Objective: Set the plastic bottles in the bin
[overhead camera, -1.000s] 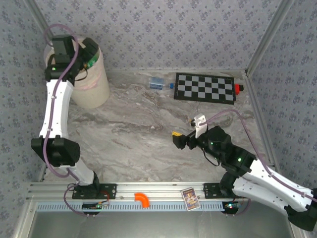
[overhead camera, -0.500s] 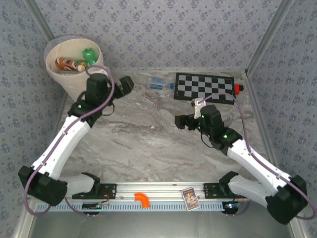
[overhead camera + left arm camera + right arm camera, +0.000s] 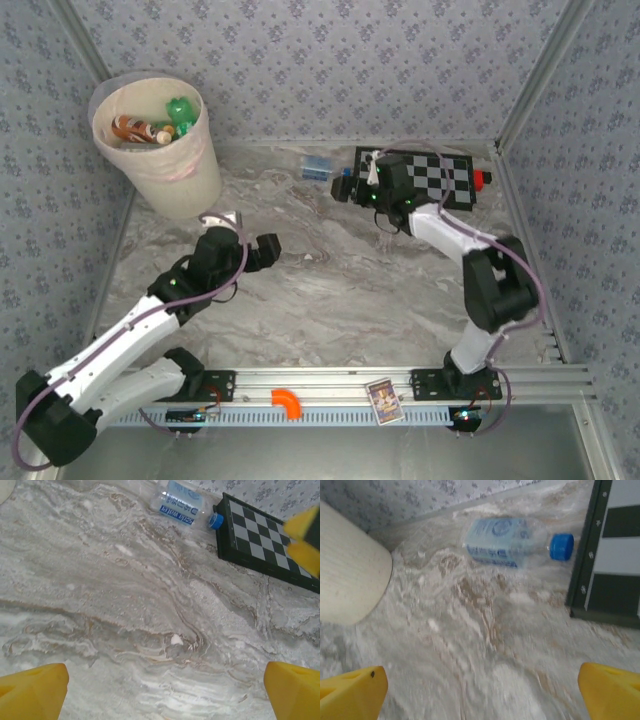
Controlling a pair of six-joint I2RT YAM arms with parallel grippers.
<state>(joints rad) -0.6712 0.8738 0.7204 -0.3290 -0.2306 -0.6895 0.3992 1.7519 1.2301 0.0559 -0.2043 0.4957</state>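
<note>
Holds nothing in the right gripper [image 3: 343, 187] or the left gripper [image 3: 268, 250], both spread wide, with a clear bottle [image 3: 502, 542] lying sideways just ahead of the right one, well ahead of the left, and the bin [image 3: 190, 170] ahead-left of the right.

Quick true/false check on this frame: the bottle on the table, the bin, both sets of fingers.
1. The clear bottle lies on its side on the table. True.
2. Its blue cap points toward the bin. False: it points toward the checkerboard.
3. The right gripper has its fingers shut on the bottle. False: they are open, short of it.
4. The bin holds bottles. True: a green one and an orange-labelled one.
5. The left gripper is open and empty. True.
</note>
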